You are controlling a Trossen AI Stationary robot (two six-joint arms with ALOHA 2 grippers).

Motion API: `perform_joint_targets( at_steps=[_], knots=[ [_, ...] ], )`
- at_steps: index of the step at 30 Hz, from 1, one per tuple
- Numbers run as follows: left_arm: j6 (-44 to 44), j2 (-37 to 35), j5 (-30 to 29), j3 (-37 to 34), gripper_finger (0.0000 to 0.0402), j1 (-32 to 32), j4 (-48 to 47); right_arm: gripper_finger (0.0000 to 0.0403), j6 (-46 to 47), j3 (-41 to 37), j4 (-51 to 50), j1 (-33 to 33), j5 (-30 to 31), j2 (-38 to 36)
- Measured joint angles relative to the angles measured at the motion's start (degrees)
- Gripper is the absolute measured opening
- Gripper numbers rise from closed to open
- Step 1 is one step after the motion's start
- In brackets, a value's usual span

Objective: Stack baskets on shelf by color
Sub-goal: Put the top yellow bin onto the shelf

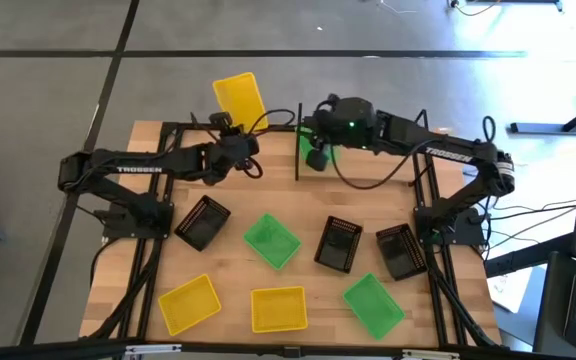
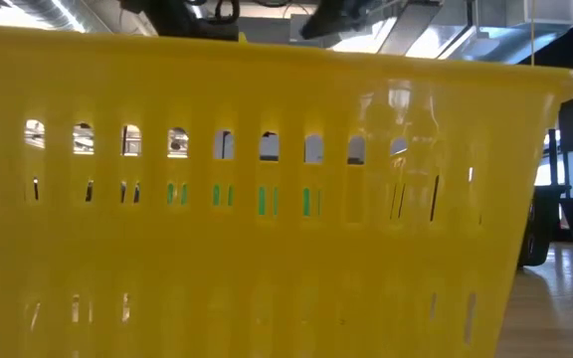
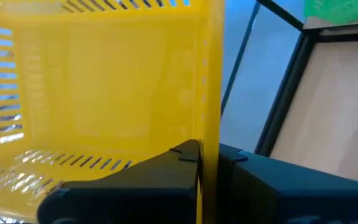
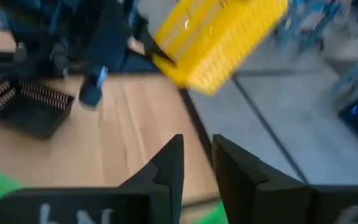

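High view, nine baskets counted: three yellow, three green, three black. One yellow basket tilted in the air beyond the far edge of the desk, its wall pinched between the fingers of the left gripper. One green basket at the left end of the shelf, just below the right gripper, whose fingers are narrow with nothing between them. Loose on the desk, all apart: two more yellow along the near edge, two more green, three black. Bare wood between the middle row and the shelf.
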Motion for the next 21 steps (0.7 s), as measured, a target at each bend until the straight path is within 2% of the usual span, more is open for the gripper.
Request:
perform_joint_targets(
  at_steps=[7,21],
  knots=[
    [0.3,0.0,-0.9,0.0,0.0,-1.2,3.2,0.0082,-0.3,0.0,11.9,0.4,0.0,3.9],
    [0.2,0.0,-0.4,0.0,0.0,-2.3,4.3,0.0082,3.2,0.0,24.0,0.2,-1.5,10.2]
  ],
)
